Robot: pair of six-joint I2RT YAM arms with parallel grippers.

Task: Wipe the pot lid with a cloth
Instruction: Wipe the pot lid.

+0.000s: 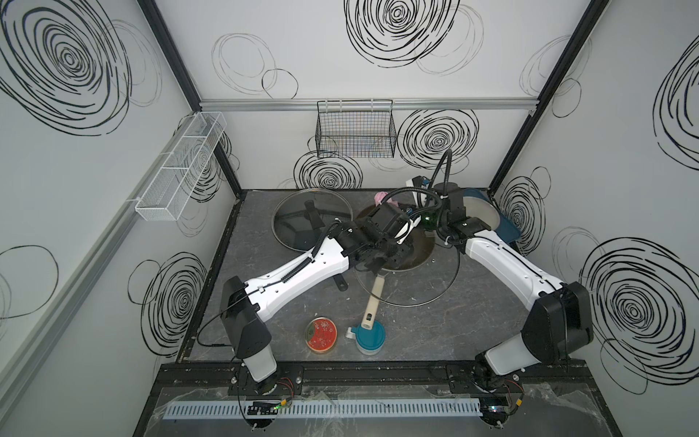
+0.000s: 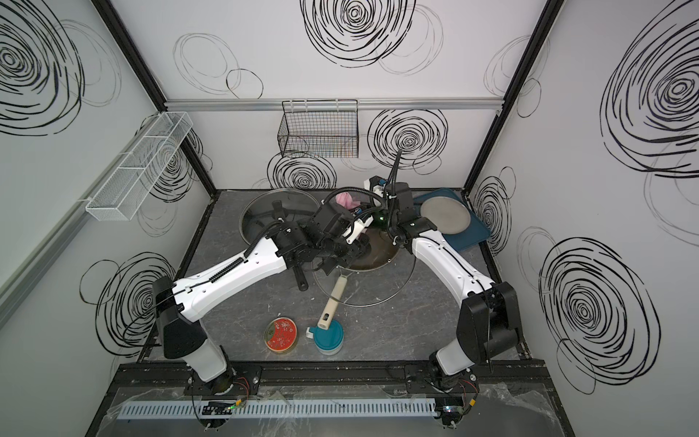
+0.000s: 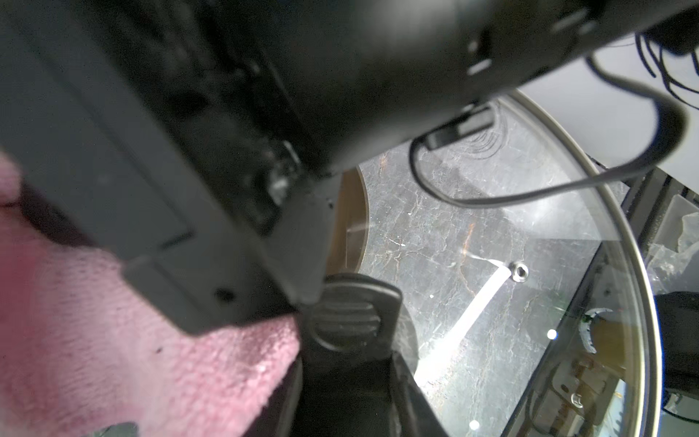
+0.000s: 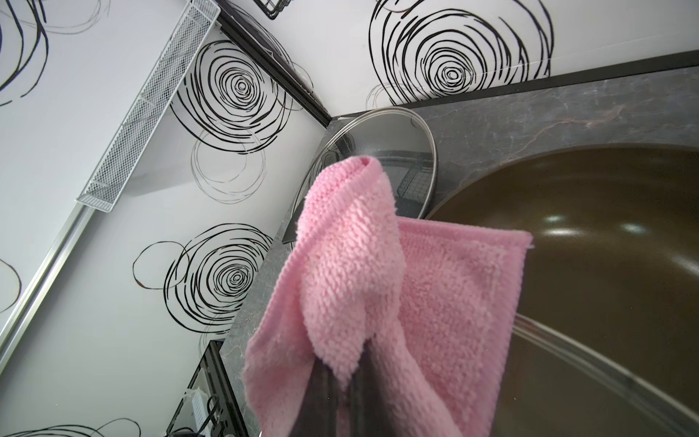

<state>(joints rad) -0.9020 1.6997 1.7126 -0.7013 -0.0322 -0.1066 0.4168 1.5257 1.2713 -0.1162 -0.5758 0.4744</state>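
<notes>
- Roles split across the arms: one steadies, one wipes.
- left pincer (image 3: 351, 353) is closed narrow on the black ribbed handle (image 3: 351, 314) of the large round glass pot lid with a metal rim (image 1: 435, 289), as far as its wrist view shows. Likely reason: a loose lid would skate under a wipe stroke, so it is pinned by its handle.
- That lid overlaps the near half of the brown round pan (image 4: 605, 227) and overhangs the pan's cream handle (image 1: 368, 319). Can't tell whether its rim rests on the pan or is lifted clear.
- right pincer (image 4: 338, 382) is clamped on the fuzzy pink square cloth (image 4: 378, 283), pinched at a fold, with most of the fabric free beyond the tips. That gives a soft pad to drag and keeps hard fingers off the glass.
- Cloth location: far side of the held lid, just beside the ribbed handle in the left wrist view. Contact with the glass is not resolvable.
- Both wrists crowd one spot in both top views, so arm-to-arm collision is the main risk on the stroke.
- Second glass lid with black handle (image 1: 295, 227) lies at the back-left of the grey marbled bench (image 1: 472, 333), apart from both pincers. Not the one in play.
- Judgement: wipe is at its start. Next, press the cloth down and sweep outward from the handle.
</notes>
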